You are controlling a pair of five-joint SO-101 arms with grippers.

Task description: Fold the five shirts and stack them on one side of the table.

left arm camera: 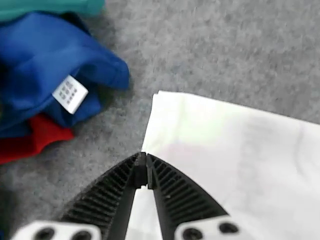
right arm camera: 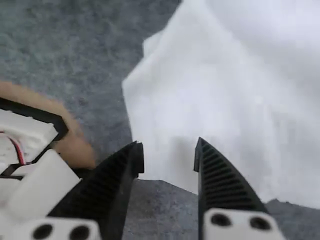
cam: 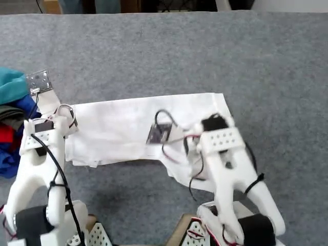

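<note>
Two arms bend over a half-folded white shirt (cam: 128, 128) on the grey worktop (cam: 205, 51).
Nearest, the right jaws stand released above the shirt's loose near edge, where a flap sticks out of the long strip. The left jaws are clenched at the shirt's end and seem to pinch the cloth. Past that end lies a pile of coloured shirts (cam: 13, 113), near the white one but apart from it. I judge the right jaws should bite the flap close to its corner. Both arms can then lift together and lay the cloth over evenly, so no wrinkle is trapped.
</note>
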